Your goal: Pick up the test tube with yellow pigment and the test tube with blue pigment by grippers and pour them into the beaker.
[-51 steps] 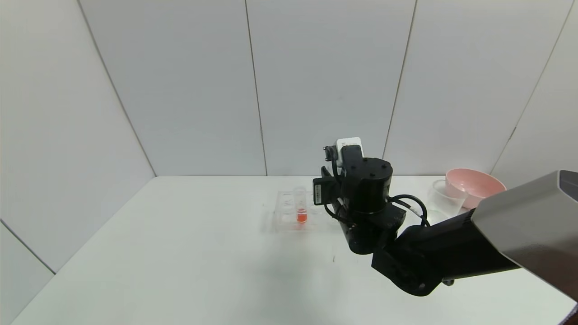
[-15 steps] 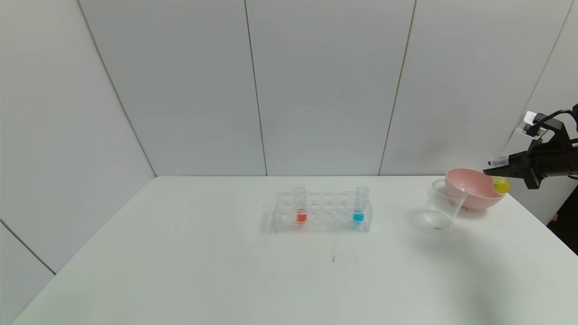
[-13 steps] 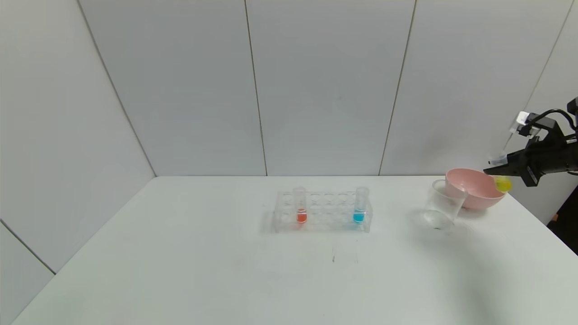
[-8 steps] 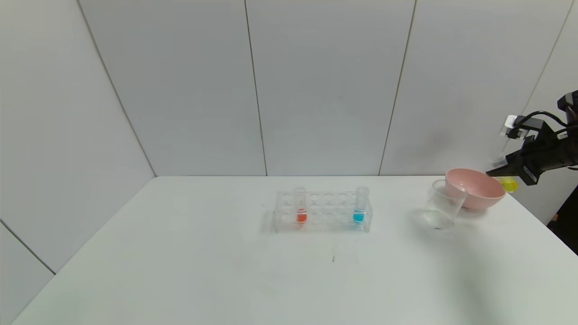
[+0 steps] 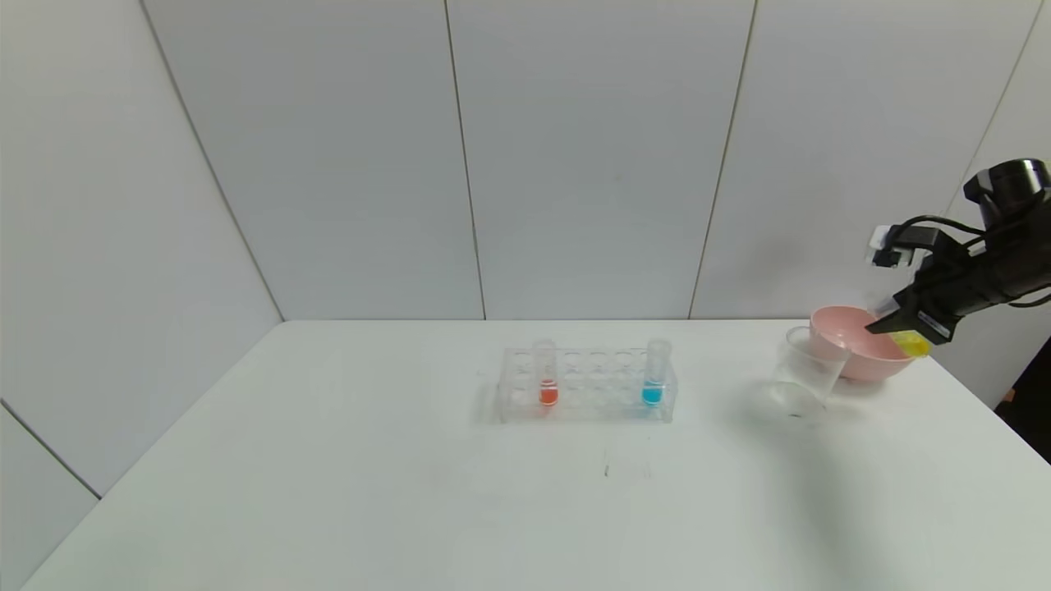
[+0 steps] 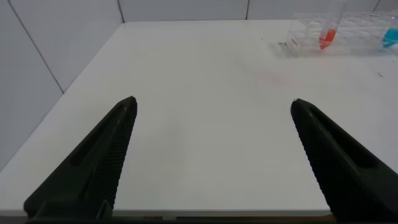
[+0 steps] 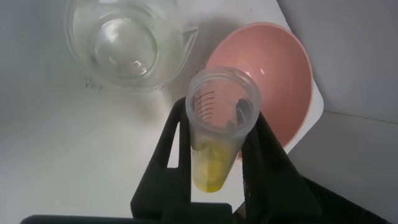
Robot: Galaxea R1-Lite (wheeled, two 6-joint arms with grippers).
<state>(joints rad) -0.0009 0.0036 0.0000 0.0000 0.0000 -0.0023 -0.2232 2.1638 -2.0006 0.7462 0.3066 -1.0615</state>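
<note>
White surface [image 5: 410,492], grey panelled walls [image 5: 575,148] behind. Right gripper [image 5: 891,322] clamps the test tube with yellow pigment [image 7: 217,130], tilted above the pink bowl [image 5: 858,349], beside the beaker [image 5: 805,373]. Test tube with blue pigment [image 5: 654,373] stands in the rack [image 5: 587,386] mid-surface. Left gripper [image 6: 211,109] spread wide, holding nothing, low over the surface.

**Count on the bench**

Three tubes: yellow [image 7: 214,134], blue [image 5: 654,382], red-orange [image 5: 548,383]. One rack [image 5: 586,386]. One beaker [image 5: 805,372]. One pink bowl [image 5: 858,344]. One table [image 5: 410,492]. Two grippers: left [image 6: 211,162], right [image 5: 891,322].
</note>
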